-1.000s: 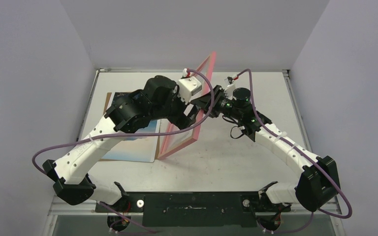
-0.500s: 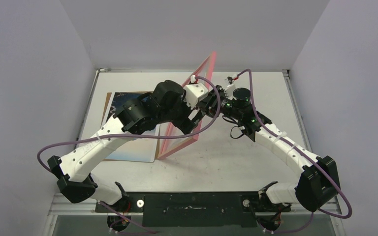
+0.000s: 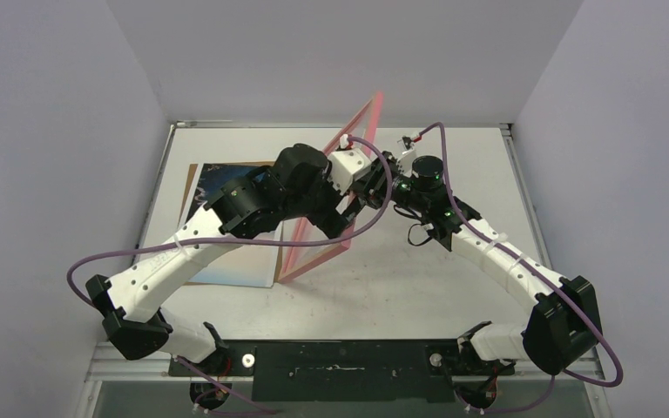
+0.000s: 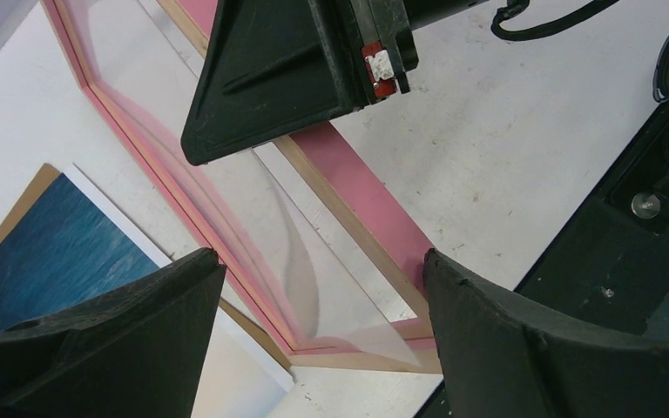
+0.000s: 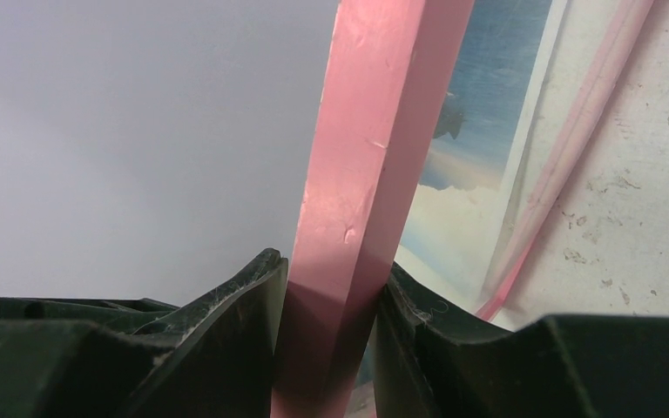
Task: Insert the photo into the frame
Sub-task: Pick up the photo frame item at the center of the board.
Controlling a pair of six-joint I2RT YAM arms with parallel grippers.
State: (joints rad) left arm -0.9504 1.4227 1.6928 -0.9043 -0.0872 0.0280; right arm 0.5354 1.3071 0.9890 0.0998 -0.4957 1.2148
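The pink frame (image 3: 327, 252) stands tilted on its long edge in the middle of the table. My right gripper (image 3: 381, 178) is shut on its upper right rail; in the right wrist view the pink rail (image 5: 383, 113) is pinched between both fingers of that gripper (image 5: 335, 279). My left gripper (image 3: 354, 198) hovers open just beside it, looking down along the frame (image 4: 357, 183), with nothing touching its fingers (image 4: 318, 261). The photo (image 3: 235, 261), deep blue with pale clouds, lies flat at the left, partly hidden under my left arm. It also shows in the left wrist view as a blue print (image 4: 52, 252).
A brown backing board (image 3: 193, 178) lies under the photo, its edge showing at the far left. The black mounting plate (image 3: 340, 357) runs along the near edge. Grey walls close in the table on three sides.
My left arm has moved only slightly, keeping its open gripper near the frame beside the right gripper. The frame and the right arm have stayed put.
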